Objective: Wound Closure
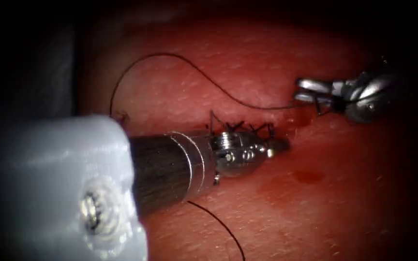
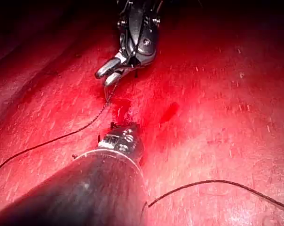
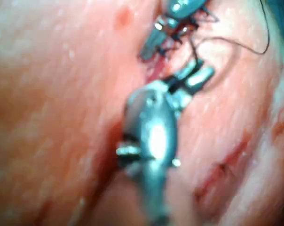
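— Two tools over the cut (image 1: 247,129); where is the needle?

— I can't find it on my screens. What I see is the thread (image 1: 180,60). It arcs over the tissue (image 1: 247,63) from the left end of the stitched cut, up and across, then runs right into the right tool (image 1: 300,90).

— Is the right tool holding it?

— Yes, as far as I can judge. Its jaws sit slightly parted at the tips, and the thread ends between them. My left wrist view shows the same: the strand rises from the left edge of the view into those jaws. That tool hangs just right of the cut's right end.

— And the left tool (image 1: 279,146)?

— It lies along the cut, just below the stitches (image 1: 238,126), its tip at the right end. I can't tell whether its jaws are open, or whether they hold anything.

— Anything else nearby?

— A second stretch of thread curves across the tissue below the left shaft. A spot of red fluid (image 1: 308,176) sits on the tissue, below and right of the left tip.
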`<state>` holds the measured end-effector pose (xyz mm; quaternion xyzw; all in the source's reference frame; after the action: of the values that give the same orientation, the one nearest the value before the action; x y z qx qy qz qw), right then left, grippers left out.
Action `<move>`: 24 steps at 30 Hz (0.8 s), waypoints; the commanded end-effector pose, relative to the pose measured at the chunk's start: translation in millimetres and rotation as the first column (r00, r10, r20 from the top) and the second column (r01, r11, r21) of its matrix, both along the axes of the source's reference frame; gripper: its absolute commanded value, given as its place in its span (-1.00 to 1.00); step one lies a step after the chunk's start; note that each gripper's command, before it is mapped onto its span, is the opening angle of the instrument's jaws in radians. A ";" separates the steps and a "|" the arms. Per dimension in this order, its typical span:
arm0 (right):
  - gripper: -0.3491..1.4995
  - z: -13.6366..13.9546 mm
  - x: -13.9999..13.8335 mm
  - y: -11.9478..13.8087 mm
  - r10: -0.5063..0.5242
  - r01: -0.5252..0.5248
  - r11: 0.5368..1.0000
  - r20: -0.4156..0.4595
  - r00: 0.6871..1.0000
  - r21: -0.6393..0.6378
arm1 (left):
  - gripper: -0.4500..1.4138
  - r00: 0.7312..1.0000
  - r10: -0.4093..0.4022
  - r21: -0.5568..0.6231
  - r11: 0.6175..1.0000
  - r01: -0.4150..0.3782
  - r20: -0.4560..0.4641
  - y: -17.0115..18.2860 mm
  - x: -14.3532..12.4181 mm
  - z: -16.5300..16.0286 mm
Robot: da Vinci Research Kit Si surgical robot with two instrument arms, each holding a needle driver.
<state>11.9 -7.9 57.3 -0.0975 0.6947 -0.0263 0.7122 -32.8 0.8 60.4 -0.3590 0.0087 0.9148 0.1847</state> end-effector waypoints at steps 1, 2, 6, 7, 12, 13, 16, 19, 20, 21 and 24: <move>-1.00 1.0 0.4 -0.1 0.006 -0.006 1.000 0.007 1.000 0.018 | -0.98 1.000 0.002 0.002 1.000 -0.002 0.003 -0.2 -0.4 0.5; -1.00 1.0 0.4 0.0 0.009 -0.009 1.000 0.010 1.000 0.019 | -0.98 1.000 0.002 0.002 1.000 -0.002 0.003 -0.1 -0.4 0.5; -1.00 0.1 0.4 0.5 0.009 -0.009 1.000 0.010 1.000 0.010 | -0.98 1.000 0.004 0.002 1.000 -0.004 0.004 -0.2 -0.2 0.4; -1.00 -0.1 0.4 0.6 0.009 -0.009 1.000 0.010 1.000 0.007 | -1.00 1.000 0.004 0.002 1.000 -0.004 0.004 -0.2 -0.1 0.4; -1.00 -0.2 0.7 1.0 0.012 -0.012 1.000 0.011 1.000 0.010 | -1.00 1.000 0.004 0.003 1.000 -0.004 0.004 -0.2 -0.1 0.3; -1.00 -0.1 0.9 1.0 0.015 -0.016 1.000 0.014 1.000 0.010 | -1.00 1.000 0.004 0.003 1.000 -0.004 0.004 -0.2 -0.1 0.3; -1.00 -0.1 1.0 1.1 0.013 -0.013 1.000 0.015 1.000 0.010 | -1.00 1.000 0.004 0.003 1.000 -0.004 0.004 -0.2 -0.1 0.2; -1.00 0.0 1.5 1.2 -0.017 0.016 1.000 0.029 0.999 0.010 | -1.00 1.000 0.004 0.003 1.000 -0.004 0.004 -0.2 -0.1 0.3; -1.00 0.0 1.6 1.2 -0.029 0.028 1.000 0.032 0.999 0.010 | -1.00 1.000 0.004 0.003 1.000 -0.004 0.004 -0.2 -0.1 0.3; -1.00 0.0 1.7 1.3 -0.043 0.043 0.999 0.038 0.998 0.011 | -1.00 1.000 0.004 0.003 1.000 -0.004 0.004 -0.2 -0.1 0.3; -1.00 0.1 2.0 1.5 -0.100 0.100 0.995 0.069 0.993 0.016 | -1.00 1.000 0.003 0.003 1.000 -0.003 0.004 -0.2 -0.2 0.3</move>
<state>13.5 -5.6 57.0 -0.0346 0.6603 -0.0835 0.7456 -32.3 0.8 60.0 -0.3602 0.0069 0.9145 0.1840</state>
